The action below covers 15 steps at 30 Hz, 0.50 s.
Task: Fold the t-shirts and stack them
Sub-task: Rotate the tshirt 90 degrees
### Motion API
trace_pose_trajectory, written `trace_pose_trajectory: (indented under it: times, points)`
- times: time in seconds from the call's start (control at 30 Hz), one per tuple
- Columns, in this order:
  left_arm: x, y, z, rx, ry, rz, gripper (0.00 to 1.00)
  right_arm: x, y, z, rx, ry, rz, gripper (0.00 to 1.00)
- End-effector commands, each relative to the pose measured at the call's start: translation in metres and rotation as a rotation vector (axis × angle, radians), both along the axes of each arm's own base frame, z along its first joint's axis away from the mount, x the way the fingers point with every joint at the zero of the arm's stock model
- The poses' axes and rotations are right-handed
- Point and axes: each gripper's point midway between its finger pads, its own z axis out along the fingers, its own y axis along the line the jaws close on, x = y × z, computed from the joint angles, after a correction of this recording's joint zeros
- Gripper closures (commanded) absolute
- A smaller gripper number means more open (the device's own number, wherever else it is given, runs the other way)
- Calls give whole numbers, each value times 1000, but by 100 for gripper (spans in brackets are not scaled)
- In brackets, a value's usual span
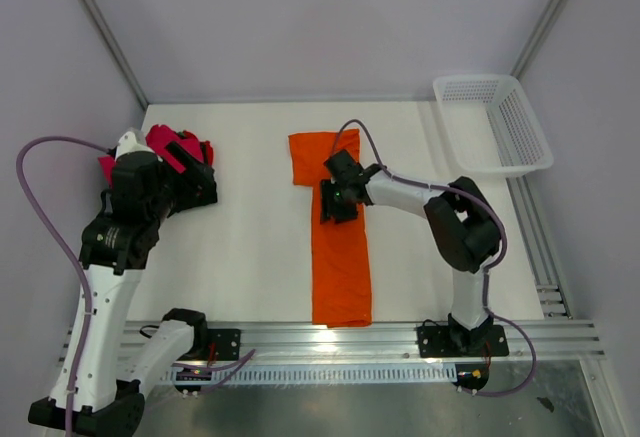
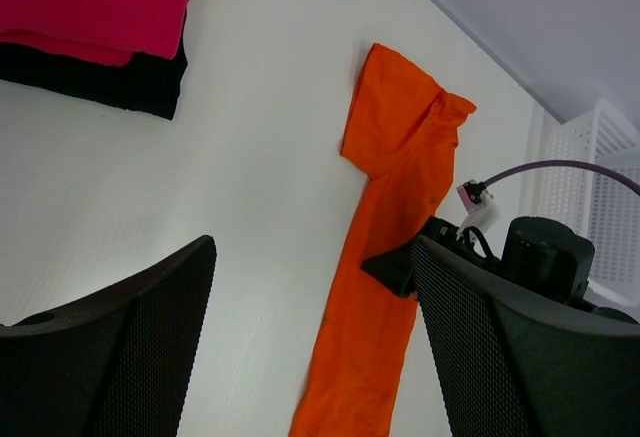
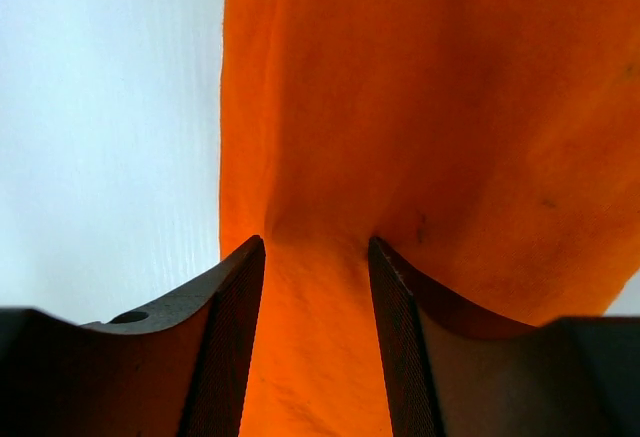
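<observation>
1. As I look down from above, the orange t-shirt (image 1: 340,257) lies mid-table as a long narrow strip, its wider sleeve end at the far side. The right gripper (image 1: 338,202) sits on it, nearer that far end. I judge the lengthwise folds done and the crosswise fold in hand. The left gripper (image 1: 195,172) hangs over the pile at the far left, where the magenta t-shirt (image 1: 165,142) shows.

2. From the left wrist, its jaws stand wide with nothing between them. The magenta shirt rests folded on the black t-shirt (image 2: 110,82), and the orange strip lies well apart from both.

3. From the right wrist, both fingers (image 3: 225,337) are set into orange cloth, which puckers around their tips. The jaws stand at a middling gap. This close, I cannot tell whether they pinch a fold or only press on it. The next move, to my eye, calls for a sure hold through all the layers. One end then has to be lifted over the other with the edges kept square, before the packet goes onto the magenta shirt.

4. The table (image 1: 250,247) is white, smooth and matte, with a metal rail (image 1: 330,337) along its near edge. Pale walls (image 1: 330,17) with metal corner posts close it in. A white mesh basket (image 1: 520,147) sits at the far right corner.
</observation>
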Motion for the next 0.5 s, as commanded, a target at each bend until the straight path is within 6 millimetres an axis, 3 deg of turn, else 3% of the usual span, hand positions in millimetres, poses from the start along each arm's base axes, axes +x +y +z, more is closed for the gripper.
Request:
trace_pose_trajectory:
  times: [0.0, 0.27, 0.47]
  points:
    - [6, 4, 21, 0, -72, 20, 18, 2, 9, -5, -6, 12, -3, 50]
    - [5, 4, 22, 2, -74, 20, 18, 24, 18, -25, -69, 17, 17, 50]
    - [-3, 10, 23, 19, -75, 37, 18, 46, 26, -24, -87, -11, 17, 50]
